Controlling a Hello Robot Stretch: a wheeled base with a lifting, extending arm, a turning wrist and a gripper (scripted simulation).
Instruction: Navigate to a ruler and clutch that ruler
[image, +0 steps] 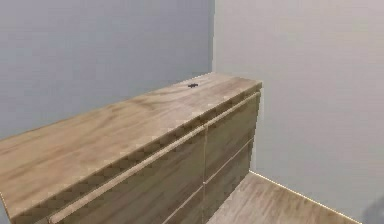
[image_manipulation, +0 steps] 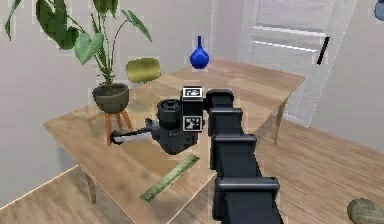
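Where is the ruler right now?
In the arm side view's lower middle, the ruler lies flat on the wooden table near its front edge, below the gripper in the picture and left of the arm.

So the table (image_manipulation: 262, 86) has a potted plant (image_manipulation: 110, 96), a blue vase (image_manipulation: 199, 55) and a ruler (image_manipulation: 168, 185) near its front edge. The dresser (image: 150, 160) has one tiny dark thing (image: 193, 86) on top.

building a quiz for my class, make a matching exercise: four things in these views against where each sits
1 flat green ruler
2 round blue vase
3 leafy plant in dark pot
4 small dark object

a on the long wooden dresser
b far end of the light wooden table
c on an orange-legged stand
d table's near edge

Pairs: 1-d, 2-b, 3-c, 4-a
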